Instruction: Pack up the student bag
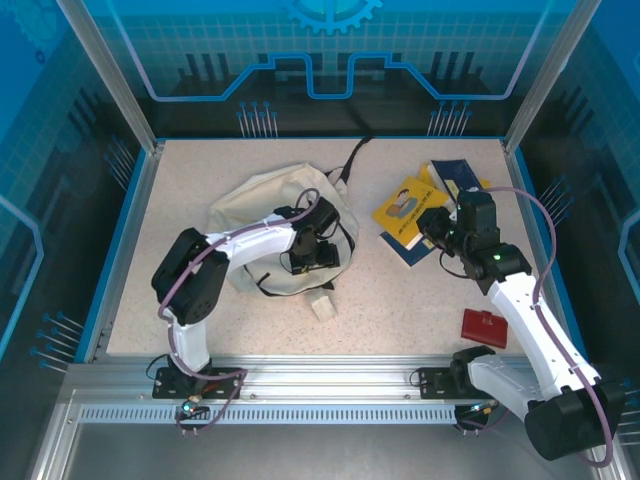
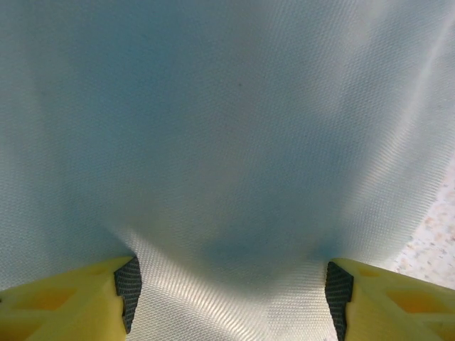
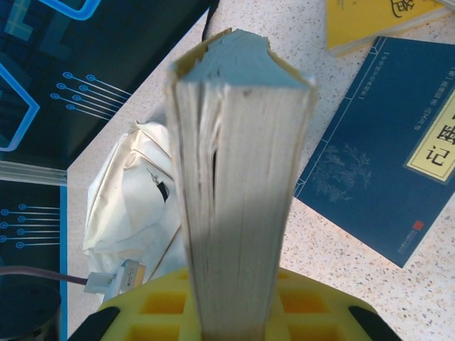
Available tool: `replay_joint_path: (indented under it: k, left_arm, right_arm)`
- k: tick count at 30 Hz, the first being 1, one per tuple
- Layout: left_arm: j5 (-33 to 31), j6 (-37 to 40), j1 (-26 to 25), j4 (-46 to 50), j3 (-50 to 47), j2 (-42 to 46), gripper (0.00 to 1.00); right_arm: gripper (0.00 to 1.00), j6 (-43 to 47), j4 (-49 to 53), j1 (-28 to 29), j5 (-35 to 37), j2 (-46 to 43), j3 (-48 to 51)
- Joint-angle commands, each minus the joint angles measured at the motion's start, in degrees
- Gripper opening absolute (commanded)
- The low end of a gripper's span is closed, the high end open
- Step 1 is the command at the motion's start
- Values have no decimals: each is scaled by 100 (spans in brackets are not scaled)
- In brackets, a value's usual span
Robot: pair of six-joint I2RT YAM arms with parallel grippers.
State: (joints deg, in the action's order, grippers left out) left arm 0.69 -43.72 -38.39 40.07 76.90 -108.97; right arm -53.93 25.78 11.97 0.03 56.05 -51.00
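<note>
1. The soft cream fabric student bag (image 1: 262, 208) with black straps lies crumpled on the speckled table (image 1: 180, 200), left of centre in the overhead view.
2. The left claw (image 1: 318, 255) rests on the bag's lower right part. The wrist view has its yellow fingers (image 2: 71, 298) spread wide in the bottom corners, open, with nothing but pale woven cloth between and beyond them.
3. The left arm is folded, with the elbow out at the lower left and the white forearm running right across the bag.
4. The right wrist view catches the bag (image 3: 131, 202) at the left of the frame, well apart from the right claw (image 3: 234, 316).
5. That claw is clamped on a thick yellow-covered book (image 3: 242, 185), held edge-on with its pale pages facing the camera.
6. Beyond it, a dark blue book (image 3: 380, 156) lies flat on the table.
7. From above, the right claw (image 1: 432, 228) sits right of the bag, and its arm slants up from the lower right corner.
8. A small red flat object (image 1: 485, 326) lies beside that arm.
</note>
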Motion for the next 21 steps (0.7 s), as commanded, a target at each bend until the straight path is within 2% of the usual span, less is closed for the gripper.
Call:
replay_joint_path:
  k: [1,3,7,9,14,21]
  left_arm:
    - [-146,154,-89,450,359,-337,67]
    - [-167,232,-93,538,468,-483,62]
    - [-253,343,-105,472,496,-393,41]
    - [-239,388,-93,420,517,-249,34]
    - [-205,585,-75,420,634,78,27]
    - [-158,1056,44,553,818,524,8]
  right_arm:
    - [13,19,-187,60,193,-121,-68]
    - [13,15,-163,79,216,-114,-68]
    - [13,31,-161,115,216,-101,-52]
    - [13,40,-165,130,212,-86,-50]
    - [13,31,-168,153,224,-52,-41]
    - [13,16,-137,167,229,-58,-11]
